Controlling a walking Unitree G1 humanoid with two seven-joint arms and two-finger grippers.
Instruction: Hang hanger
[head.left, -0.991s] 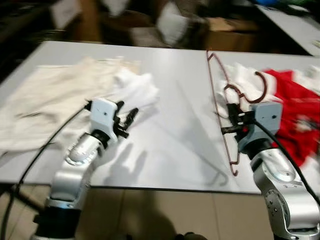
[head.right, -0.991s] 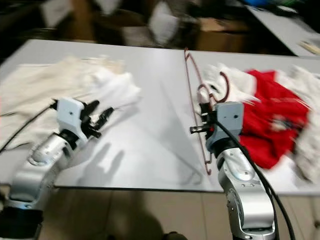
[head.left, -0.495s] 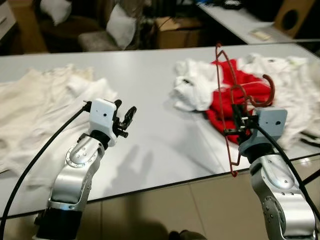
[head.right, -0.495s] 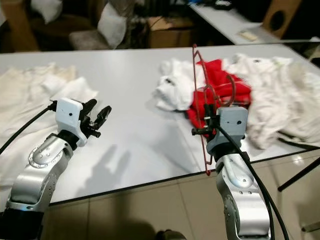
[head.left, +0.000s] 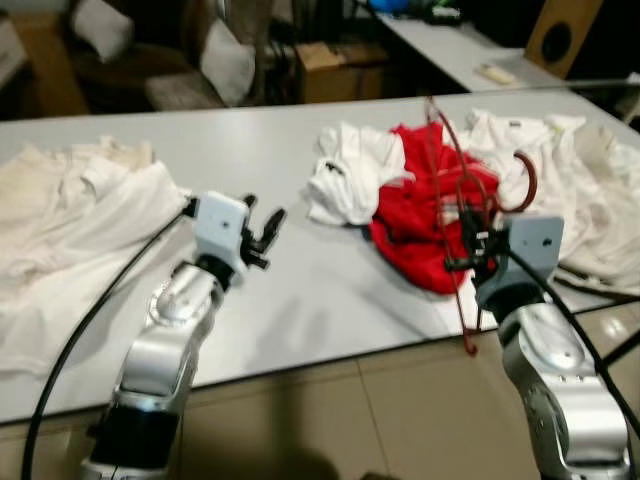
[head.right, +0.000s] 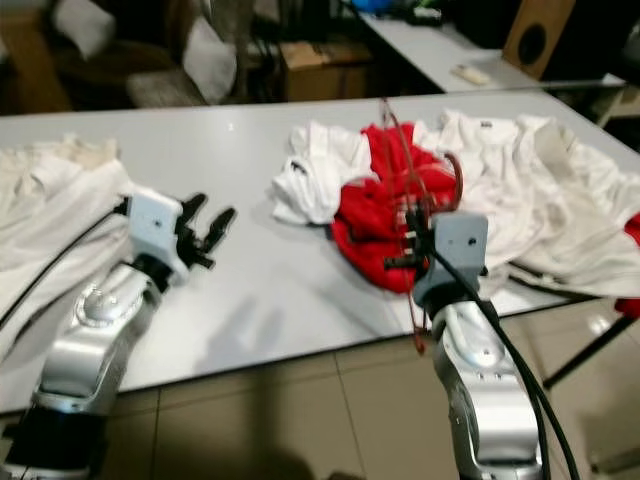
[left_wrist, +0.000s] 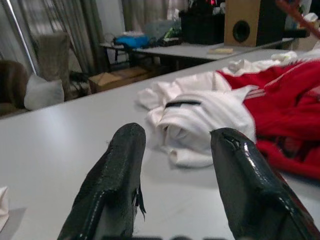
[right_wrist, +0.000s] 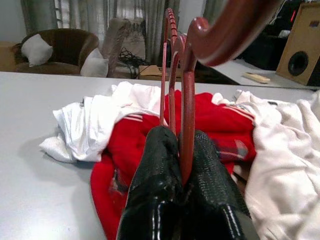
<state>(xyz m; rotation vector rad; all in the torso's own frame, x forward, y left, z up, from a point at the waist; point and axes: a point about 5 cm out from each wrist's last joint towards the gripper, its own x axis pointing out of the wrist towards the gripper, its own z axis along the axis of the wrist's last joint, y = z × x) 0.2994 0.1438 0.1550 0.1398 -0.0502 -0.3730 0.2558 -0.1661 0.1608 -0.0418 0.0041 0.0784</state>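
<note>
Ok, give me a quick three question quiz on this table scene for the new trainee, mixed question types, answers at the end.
1. True or false: the right gripper is shut on the red hanger.
2. Which garment lies nearest the open left gripper: A) white shirt, B) red garment, C) cream clothes?
3. Fill in: the hanger is held ____ the table, over its near edge.

Key: 1 true; 2 A; 3 above.

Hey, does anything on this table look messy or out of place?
Yes. Clothes lie in crumpled heaps on the table: a red garment bunched between white ones, more cream fabric at the left. The right pincer holds the red hanger upright above them.
</note>
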